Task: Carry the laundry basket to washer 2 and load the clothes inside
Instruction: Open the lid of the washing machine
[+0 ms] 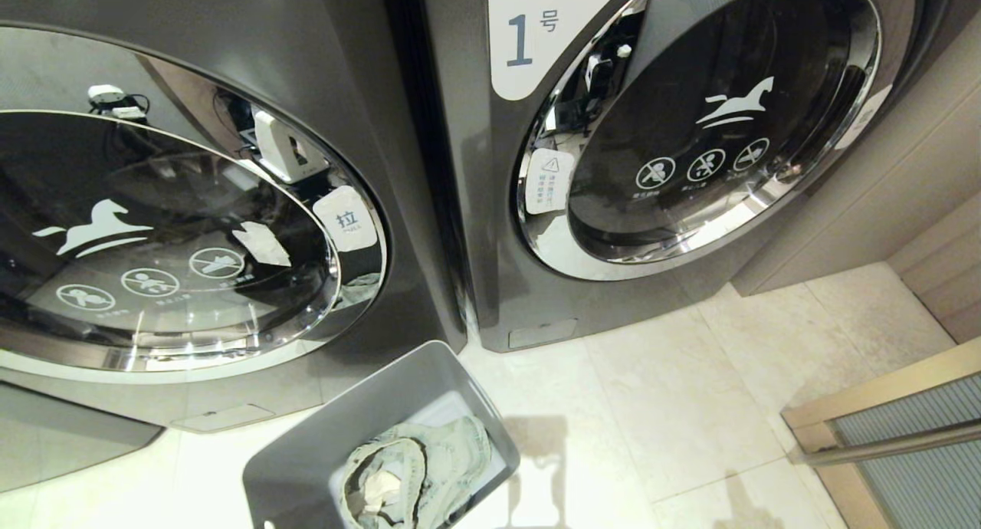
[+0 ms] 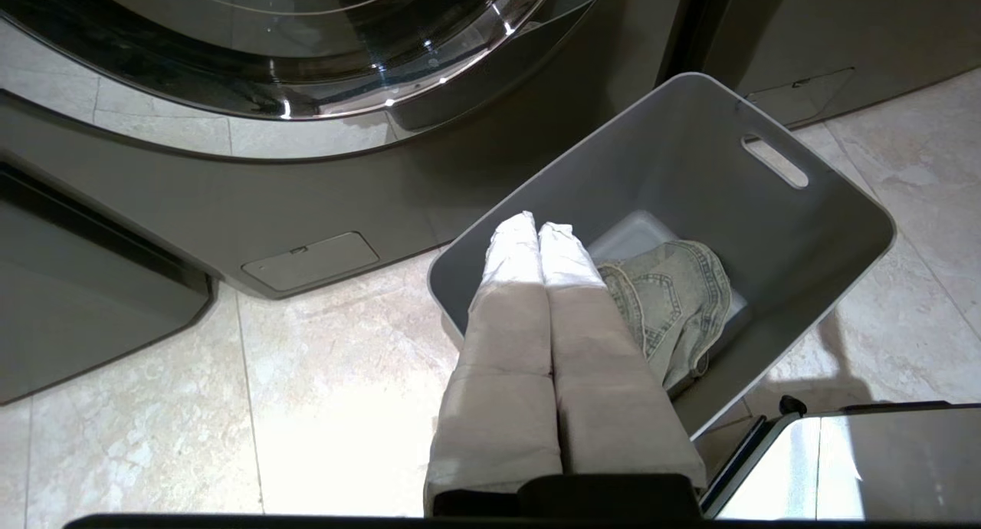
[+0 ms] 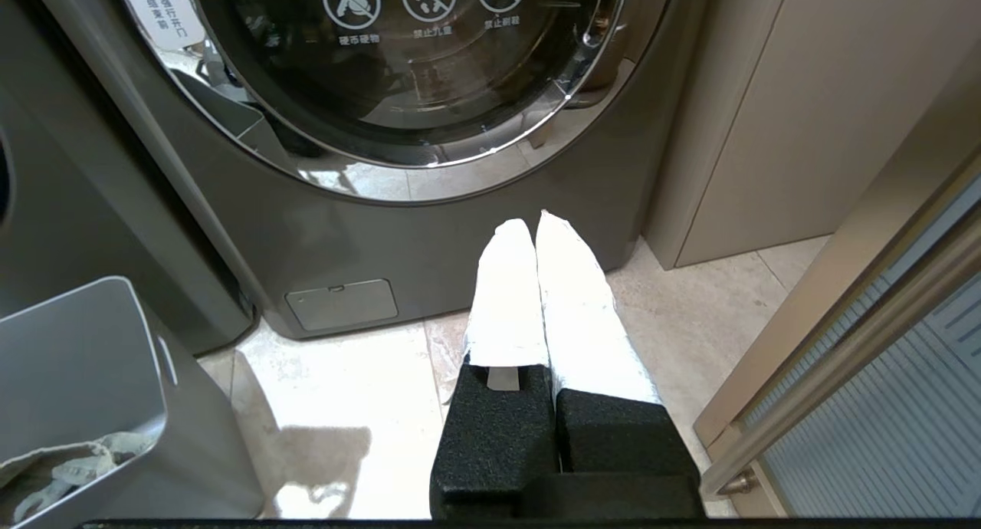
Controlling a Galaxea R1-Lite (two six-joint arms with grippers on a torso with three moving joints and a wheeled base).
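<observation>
Head view takes in both washers side by side but neither arm: the left-hand washer fills the 9 o'clock side, its number label out of sight, and the washer labelled "Washer 1号" stands at 1 o'clock. Each chrome-ringed glass door carries a white horse logo and three round prohibition icons; the left door also bears a small "拉" sticker, and a white warning sticker sits on the right door's ring. At 6 o'clock the laundry basket rests on the floor before the gap between the machines, with the clothes bundled inside.

Only the left wrist view shows the left gripper, its cloth-wrapped fingers pressed together, empty, hanging over the basket's near rim just beside the denim; a slot handle is cut in the far wall.

Only the right wrist view shows the right gripper, fingers likewise clenched on nothing, above the floor in front of washer 1, the basket off to its side.

Pale marbled floor tiles cover the room; a beige cabinet panel flanks washer 1, and a wood-framed door with ribbed glass stands at 4 o'clock.
</observation>
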